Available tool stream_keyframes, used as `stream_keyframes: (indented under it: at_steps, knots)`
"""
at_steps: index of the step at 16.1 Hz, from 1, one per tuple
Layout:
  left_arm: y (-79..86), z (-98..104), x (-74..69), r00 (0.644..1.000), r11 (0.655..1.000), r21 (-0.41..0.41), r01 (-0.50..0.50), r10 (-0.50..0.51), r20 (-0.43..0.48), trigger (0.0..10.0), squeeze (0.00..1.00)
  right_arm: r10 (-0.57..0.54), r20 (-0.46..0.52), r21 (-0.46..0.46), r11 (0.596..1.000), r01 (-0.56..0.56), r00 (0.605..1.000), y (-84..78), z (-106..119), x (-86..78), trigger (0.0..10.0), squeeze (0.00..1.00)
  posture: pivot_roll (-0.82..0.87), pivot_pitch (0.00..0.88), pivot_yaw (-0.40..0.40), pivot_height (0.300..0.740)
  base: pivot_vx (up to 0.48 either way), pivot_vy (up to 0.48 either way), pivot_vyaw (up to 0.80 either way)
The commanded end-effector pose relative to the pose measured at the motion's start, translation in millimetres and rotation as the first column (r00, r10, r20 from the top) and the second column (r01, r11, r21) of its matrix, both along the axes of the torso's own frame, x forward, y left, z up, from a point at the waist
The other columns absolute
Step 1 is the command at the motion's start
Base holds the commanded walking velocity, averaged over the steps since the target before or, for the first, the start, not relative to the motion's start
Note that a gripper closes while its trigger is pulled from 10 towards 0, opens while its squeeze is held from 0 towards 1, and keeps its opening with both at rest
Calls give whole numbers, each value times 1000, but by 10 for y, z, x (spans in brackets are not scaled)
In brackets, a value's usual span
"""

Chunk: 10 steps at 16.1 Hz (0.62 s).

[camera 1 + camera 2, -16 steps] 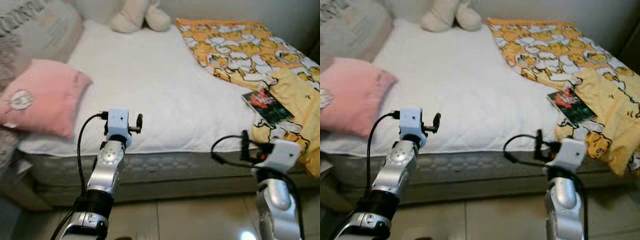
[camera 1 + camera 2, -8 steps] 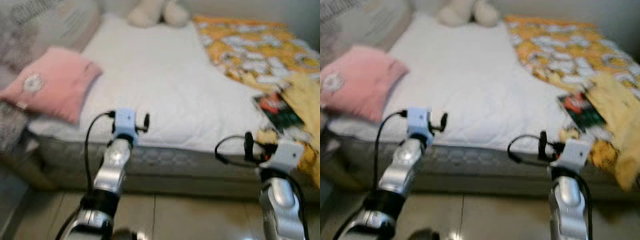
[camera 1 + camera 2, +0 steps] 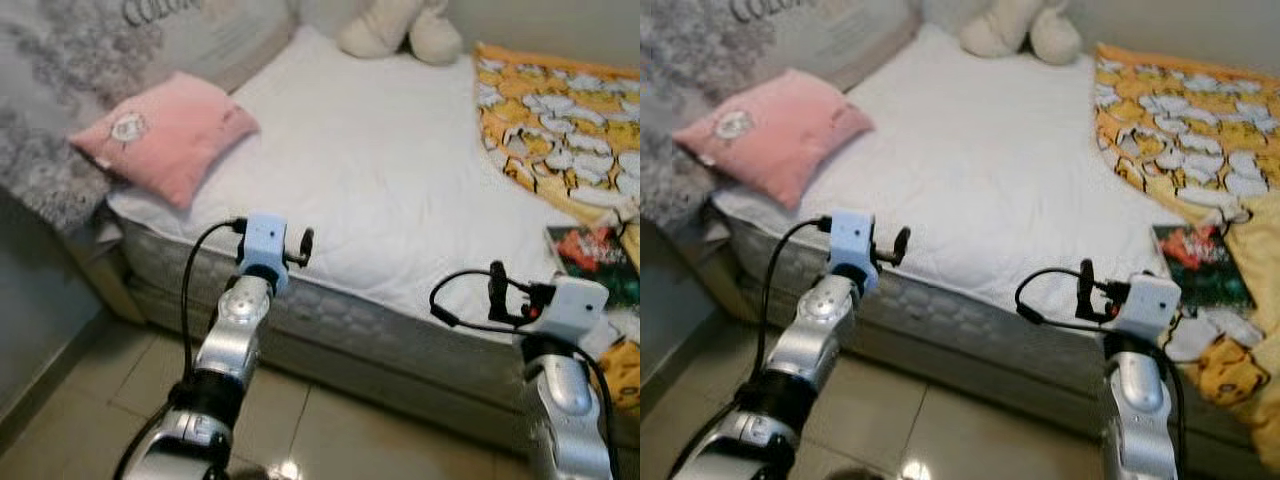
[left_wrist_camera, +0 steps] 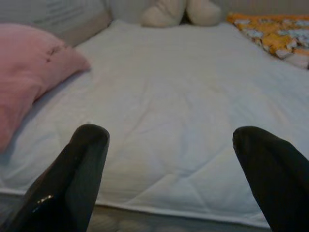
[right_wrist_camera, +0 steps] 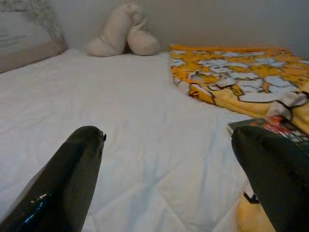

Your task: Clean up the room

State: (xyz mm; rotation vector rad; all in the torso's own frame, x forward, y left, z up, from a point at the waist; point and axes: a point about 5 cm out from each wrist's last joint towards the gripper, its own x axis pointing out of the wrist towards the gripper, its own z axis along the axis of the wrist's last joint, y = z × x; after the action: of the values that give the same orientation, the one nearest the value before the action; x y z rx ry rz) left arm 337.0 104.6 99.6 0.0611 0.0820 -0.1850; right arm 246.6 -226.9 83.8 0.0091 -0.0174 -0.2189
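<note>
- The left gripper [image 4: 169,183] is held before the near edge of the bed [image 3: 380,190], its fingers [image 4: 77,179] spread wide and holding nothing.
- The right gripper [image 5: 169,179] is also released and empty, raised before the bed edge.
- A pink pillow [image 3: 165,130] lies at the bed's left side, partly over the edge.
- A cream plush toy [image 3: 400,25] sits at the far end.
- A yellow patterned blanket [image 3: 560,120] covers the right side; a book [image 3: 590,260] lies beside it.

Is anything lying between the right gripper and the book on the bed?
Nothing visible blocks it. The right gripper is open over bare white sheet, and the book lies ahead beside the yellow blanket.
</note>
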Motion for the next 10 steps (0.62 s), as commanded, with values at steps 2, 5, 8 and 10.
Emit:
stream_keyframes:
  at_steps: [2, 5, 8, 10]
  knots:
    - [38, -37, -3, 1000, 1000, -1, 2, -2, -12, 10000, 0, 2, 1, -1, 1000, -2, 1000, 37, -6, -3, 10000, 0, 44, 0, -14, 740, 0, -465, 244]
    - [-5, -27, 14, 999, 999, -5, 36, -36, -9, 10000, 0, 4, -1, -3, 1000, -4, 1000, 57, -11, -1, 10000, 0, 43, 0, -10, 740, 0, -464, 0]
    - [-25, -27, 17, 998, 998, -2, 56, -56, -8, 10000, 0, 15, -11, -7, 1000, -15, 1000, 80, -28, 3, 10000, 0, 44, 0, -8, 740, 0, -463, -519]
    - [-19, -30, 19, 998, 998, -4, 56, -56, -8, 10000, 0, 14, -11, -12, 1000, -14, 1000, 85, -27, -2, 10000, 0, 44, 0, -8, 740, 0, -461, -781]
